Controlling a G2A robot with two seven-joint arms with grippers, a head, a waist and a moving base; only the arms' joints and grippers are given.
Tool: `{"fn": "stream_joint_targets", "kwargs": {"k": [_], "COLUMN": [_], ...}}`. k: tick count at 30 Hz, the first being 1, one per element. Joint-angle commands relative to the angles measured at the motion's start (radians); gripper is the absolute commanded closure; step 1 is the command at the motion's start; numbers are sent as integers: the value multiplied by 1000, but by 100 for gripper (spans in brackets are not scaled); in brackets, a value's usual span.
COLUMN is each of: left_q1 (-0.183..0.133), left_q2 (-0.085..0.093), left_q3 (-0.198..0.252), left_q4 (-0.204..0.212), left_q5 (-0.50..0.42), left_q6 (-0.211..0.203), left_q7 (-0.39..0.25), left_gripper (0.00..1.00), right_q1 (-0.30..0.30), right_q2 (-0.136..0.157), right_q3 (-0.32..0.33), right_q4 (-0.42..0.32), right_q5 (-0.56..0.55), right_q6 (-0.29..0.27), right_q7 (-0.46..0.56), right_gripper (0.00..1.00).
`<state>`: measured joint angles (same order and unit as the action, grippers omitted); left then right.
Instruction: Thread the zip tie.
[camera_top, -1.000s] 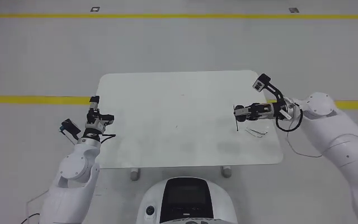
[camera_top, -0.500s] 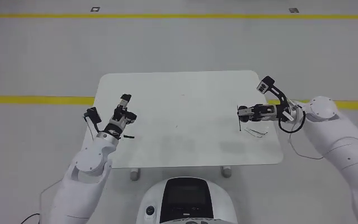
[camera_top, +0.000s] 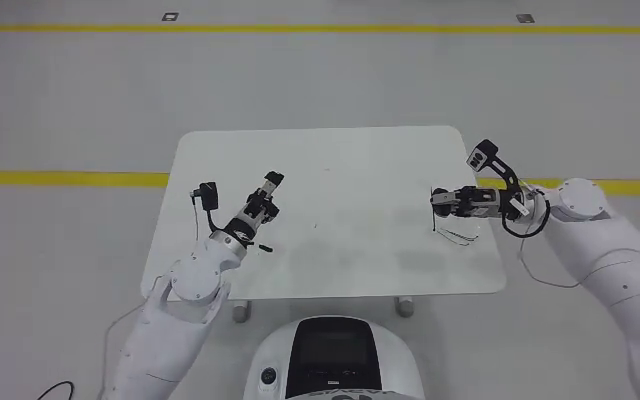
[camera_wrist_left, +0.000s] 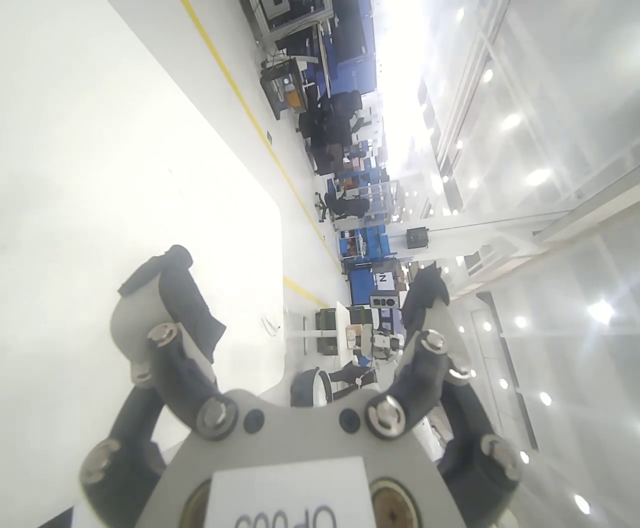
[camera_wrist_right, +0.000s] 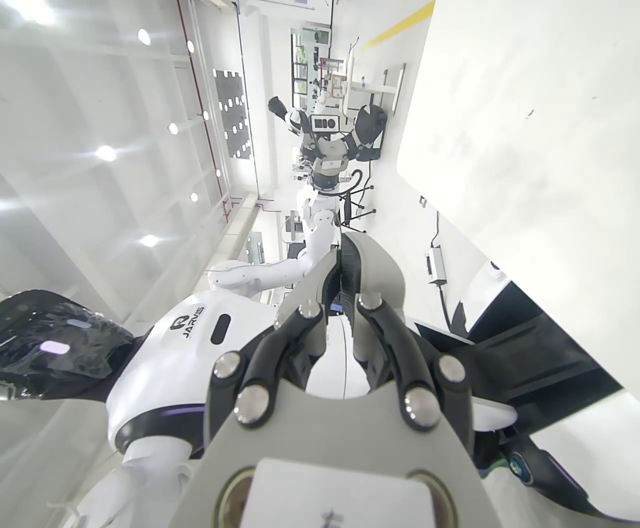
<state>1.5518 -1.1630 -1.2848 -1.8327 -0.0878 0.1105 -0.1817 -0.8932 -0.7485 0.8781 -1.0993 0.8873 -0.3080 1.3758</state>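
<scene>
A thin black zip tie (camera_top: 434, 222) sticks out roughly level from my right gripper (camera_top: 437, 197), which is shut on it near one end above the right part of the white table (camera_top: 330, 160). In the right wrist view the right gripper (camera_wrist_right: 342, 252) has its pads pressed together, and they hide the tie. My left gripper (camera_top: 272, 181) hovers over the left-middle of the table, far from the tie. Seen from the left wrist, the left gripper (camera_wrist_left: 300, 280) is open with nothing between its fingers.
A few loose zip ties (camera_top: 460, 237) lie on the table just in front of the right gripper, close to the right edge; they appear far off as thin loops (camera_wrist_left: 271, 325) in the left wrist view. Bare tabletop separates the two grippers.
The left arm has swung in from the table's left edge to over its left-middle. The right gripper has drifted slightly to the right with the zip tie.
</scene>
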Motion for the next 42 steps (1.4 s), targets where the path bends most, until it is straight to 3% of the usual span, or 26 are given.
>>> {"fn": "stream_joint_targets", "kwargs": {"k": [1,4,9,14,23,26,30,34,35,42], "left_q1": [-4,-42,-152,-250,-256,-269,-311,-345,-356,-356], "left_q2": [-1,-3,-13,-32,-33,-33,-33,-37,-37,-37], "left_q3": [7,56,170,259,266,263,263,276,275,275], "left_q4": [3,-1,13,60,67,85,119,151,160,160], "left_q5": [3,50,148,174,174,131,54,0,26,26], "left_q6": [-1,13,81,116,116,99,86,89,91,91], "left_q7": [-1,-58,-148,-147,-146,-208,-332,-403,-366,-366], "left_gripper": [0,0,0,0,0,0,0,0,0,0], "right_q1": [-8,-13,14,40,43,41,50,81,95,95], "right_q2": [-2,-7,-26,-46,-48,-52,-60,-68,-72,-72], "right_q3": [-3,-9,-65,-130,-135,-140,-172,-234,-251,-251], "right_q4": [-25,-45,-36,-11,-8,-38,-55,-45,-23,-23], "right_q5": [-6,2,7,34,33,-22,-16,15,34,34], "right_q6": [7,40,77,76,70,60,52,43,44,44], "right_q7": [-1,14,14,14,11,14,14,14,14,14], "right_gripper": [100,100,100,100,100,100,100,100,100,100]}}
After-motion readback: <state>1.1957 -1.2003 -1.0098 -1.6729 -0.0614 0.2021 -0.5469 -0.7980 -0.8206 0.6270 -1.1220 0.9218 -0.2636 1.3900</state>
